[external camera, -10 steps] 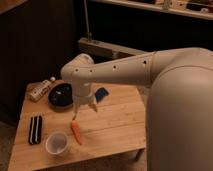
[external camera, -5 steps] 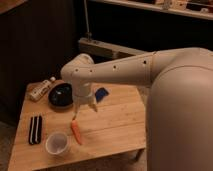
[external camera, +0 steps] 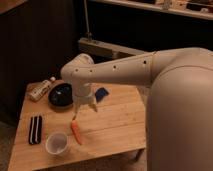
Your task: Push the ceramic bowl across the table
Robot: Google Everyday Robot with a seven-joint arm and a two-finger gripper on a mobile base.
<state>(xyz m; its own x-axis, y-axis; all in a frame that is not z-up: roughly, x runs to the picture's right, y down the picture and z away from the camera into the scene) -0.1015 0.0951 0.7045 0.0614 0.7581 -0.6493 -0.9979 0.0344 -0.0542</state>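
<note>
The ceramic bowl (external camera: 59, 95), wide, shallow and glossy black, sits at the back left of the wooden plank table (external camera: 117, 125). My white arm reaches in from the right. Its gripper (external camera: 84, 109) hangs pointing down just right of the bowl, close to the rim, well above the tabletop. The two fingers (external camera: 75, 112) stand apart, open, with nothing between them. The wrist hides part of the bowl's right edge.
An orange carrot-like item (external camera: 76, 132) lies in front of the gripper. A translucent white cup (external camera: 56, 143) stands near the front left, a black ridged object (external camera: 35, 130) beside it. A small bottle (external camera: 41, 90) lies left of the bowl, a blue object (external camera: 101, 94) to its right.
</note>
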